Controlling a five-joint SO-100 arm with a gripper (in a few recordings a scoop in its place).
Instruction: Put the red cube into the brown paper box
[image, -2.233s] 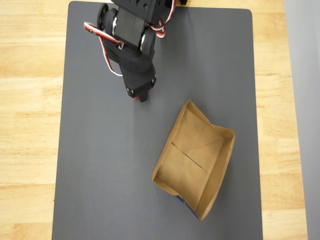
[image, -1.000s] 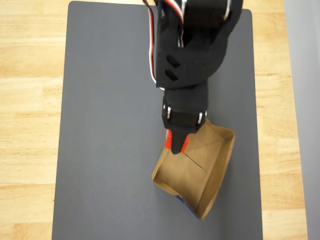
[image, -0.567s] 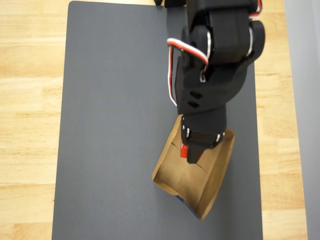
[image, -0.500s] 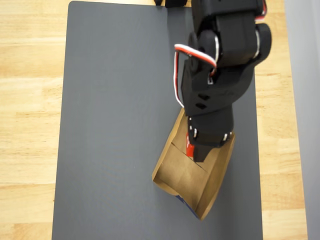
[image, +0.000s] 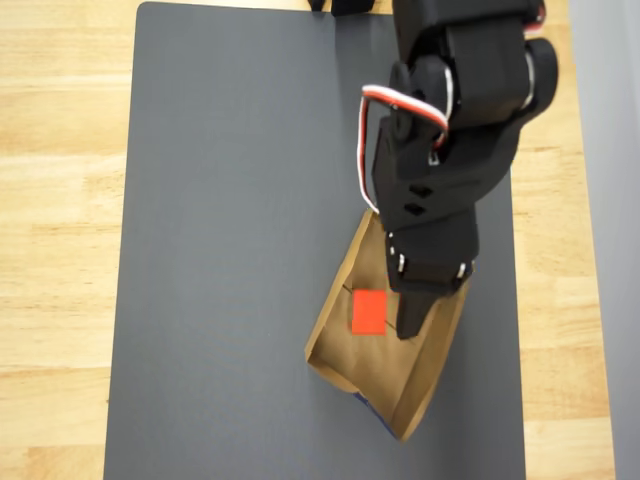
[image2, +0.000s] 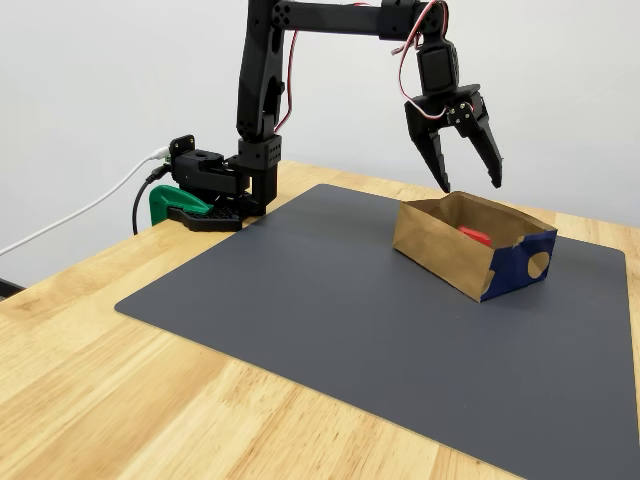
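Note:
The red cube (image: 369, 311) lies flat on the floor of the brown paper box (image: 340, 335), close to the floor seam; in the fixed view only its top (image2: 474, 236) peeks over the box's near wall (image2: 440, 252). My black gripper (image2: 469, 184) hangs open in the air above the box, with its two fingers spread wide and nothing between them. From overhead the gripper (image: 412, 325) points down over the box's right half, just right of the cube, and the arm hides the box's far corner.
The box rests on a dark grey mat (image: 230, 280) that covers most of a light wooden table (image: 60, 200). The arm's base (image2: 210, 190) is clamped at the table's far edge, with cables trailing off to the left.
The arm carried the cube from the mat's upper left to above the box. Within the last half second the gripper opened and the cube dropped onto the box floor.

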